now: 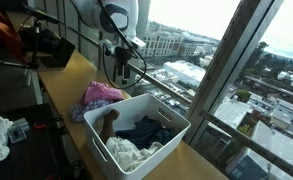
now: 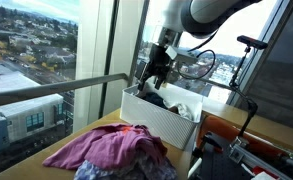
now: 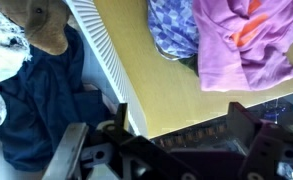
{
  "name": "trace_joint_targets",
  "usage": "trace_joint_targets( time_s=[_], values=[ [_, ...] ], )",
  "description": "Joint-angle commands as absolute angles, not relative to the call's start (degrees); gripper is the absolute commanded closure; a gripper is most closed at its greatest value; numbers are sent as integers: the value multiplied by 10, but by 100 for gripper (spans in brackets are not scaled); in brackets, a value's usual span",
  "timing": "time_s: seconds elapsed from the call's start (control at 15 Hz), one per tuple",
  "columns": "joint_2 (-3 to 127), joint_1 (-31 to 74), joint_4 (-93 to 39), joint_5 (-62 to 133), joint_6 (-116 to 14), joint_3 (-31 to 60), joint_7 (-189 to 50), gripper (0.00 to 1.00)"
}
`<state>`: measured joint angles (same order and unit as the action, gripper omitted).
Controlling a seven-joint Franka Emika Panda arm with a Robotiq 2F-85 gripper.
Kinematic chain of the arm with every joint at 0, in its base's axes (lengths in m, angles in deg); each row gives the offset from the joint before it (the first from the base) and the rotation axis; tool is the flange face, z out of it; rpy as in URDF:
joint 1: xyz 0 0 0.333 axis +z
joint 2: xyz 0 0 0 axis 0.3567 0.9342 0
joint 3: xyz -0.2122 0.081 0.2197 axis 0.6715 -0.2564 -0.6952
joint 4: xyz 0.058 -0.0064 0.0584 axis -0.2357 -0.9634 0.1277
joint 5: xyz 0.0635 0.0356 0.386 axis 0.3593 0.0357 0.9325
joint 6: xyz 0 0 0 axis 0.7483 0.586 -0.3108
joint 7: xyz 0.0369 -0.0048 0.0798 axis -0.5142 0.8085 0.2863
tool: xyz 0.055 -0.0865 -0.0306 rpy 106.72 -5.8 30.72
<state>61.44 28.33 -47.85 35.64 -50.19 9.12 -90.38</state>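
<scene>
Pincer spread wide above white basket rim.
Navy garment lies under one finger; pink shirt on bench ahead of the other.

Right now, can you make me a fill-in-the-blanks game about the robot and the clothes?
1. The gripper hangs over the white basket with its jaws ____.
2. The pink cloth lies outside the basket on the wooden ____.
3. The dark blue cloth lies ____ the basket.
Missing words: open; table; inside.
</scene>
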Motion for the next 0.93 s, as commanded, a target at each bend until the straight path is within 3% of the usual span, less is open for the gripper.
trace_joint_targets(
  time_s=[0.0, 0.53, 0.87],
  values=[
    [595, 263, -499, 357, -496, 109, -890, 0],
    [670, 233, -513, 329, -506, 160, -900, 0],
    [644, 217, -536, 338, -461, 179, -890, 0]
  ],
)
